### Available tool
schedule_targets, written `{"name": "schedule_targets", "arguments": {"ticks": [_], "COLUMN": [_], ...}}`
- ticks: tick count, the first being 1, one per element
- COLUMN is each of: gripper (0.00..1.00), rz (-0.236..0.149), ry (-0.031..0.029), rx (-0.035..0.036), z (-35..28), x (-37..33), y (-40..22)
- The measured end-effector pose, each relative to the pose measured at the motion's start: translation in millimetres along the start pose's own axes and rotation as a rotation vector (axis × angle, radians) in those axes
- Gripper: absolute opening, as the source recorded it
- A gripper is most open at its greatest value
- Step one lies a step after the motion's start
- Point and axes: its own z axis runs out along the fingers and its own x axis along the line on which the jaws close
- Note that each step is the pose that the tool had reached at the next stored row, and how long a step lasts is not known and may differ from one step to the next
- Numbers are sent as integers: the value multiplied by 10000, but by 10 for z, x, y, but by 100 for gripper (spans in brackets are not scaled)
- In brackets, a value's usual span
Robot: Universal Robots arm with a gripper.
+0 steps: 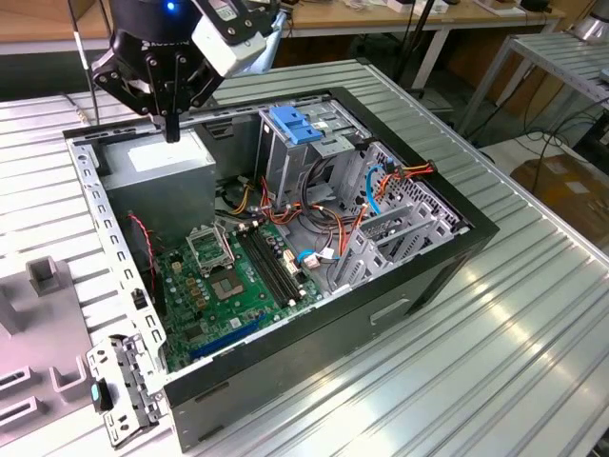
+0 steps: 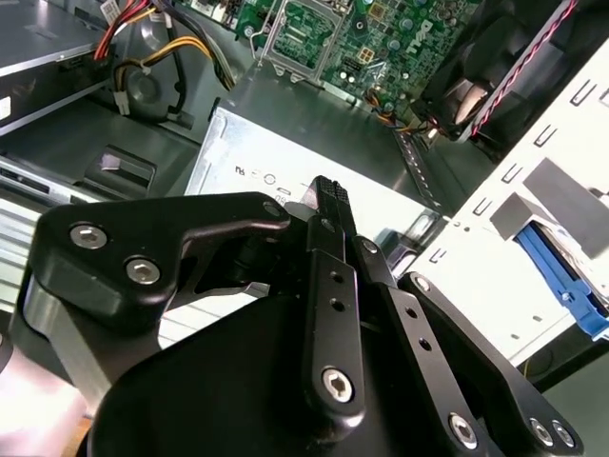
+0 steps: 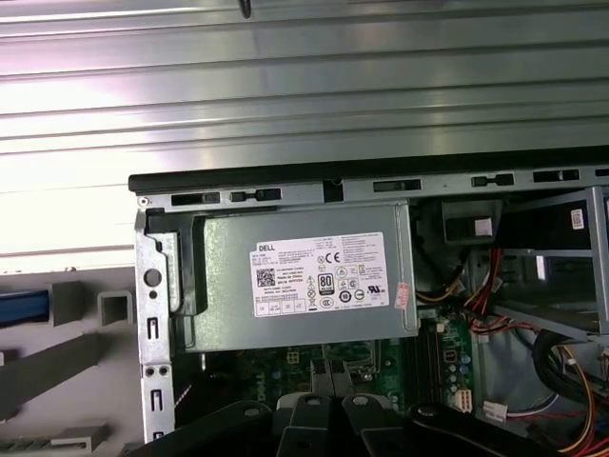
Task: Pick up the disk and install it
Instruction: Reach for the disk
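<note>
- Gripper [image 1: 171, 131], fingers pressed together and empty, hangs just over the power supply [image 1: 157, 171] inside the computer case [image 1: 419, 286].
- Disk [image 2: 561, 281], seemingly the blue-railed piece, lies outside the case wall, apart.
- Risk: approaching closed, fingertips could knock it askew.

Your ribbed metal table [image 1: 533, 324] carries the open computer case [image 1: 400, 305], lying on its side. You'll see a grey fixture plate [image 1: 29, 381] beside it, toward the exterior view's left.
</note>
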Motion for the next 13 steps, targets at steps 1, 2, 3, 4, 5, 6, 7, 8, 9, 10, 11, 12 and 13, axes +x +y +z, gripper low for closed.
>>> {"name": "schedule_targets", "arguments": {"ticks": [1, 2, 3, 4, 5, 6, 7, 8, 9, 10, 11, 12, 13], "gripper": [11, 11, 11, 11, 11, 11, 11, 11, 11, 11, 11, 11, 11], "rz": [0, 0, 1, 0, 1, 1, 0, 1, 1, 1, 1, 0, 1], "ry": [0, 0, 0, 0, 0, 1, 0, 0, 0, 0, 0, 0, 0], "rx": [0, 0, 0, 0, 0, 1, 0, 0, 0, 0, 0, 0, 0], "z": [0, -1, -1, -1, -2, -2, -2, -2, -2, -2, -3, -3, -3], "x": [11, 22, 31, 41, 47, 52, 61, 67, 73, 83, 97, 106, 112], "y": [-1, -2, -2, -3, -3, -4, -5, -5, -6, -6, -7, -8, -9]}}
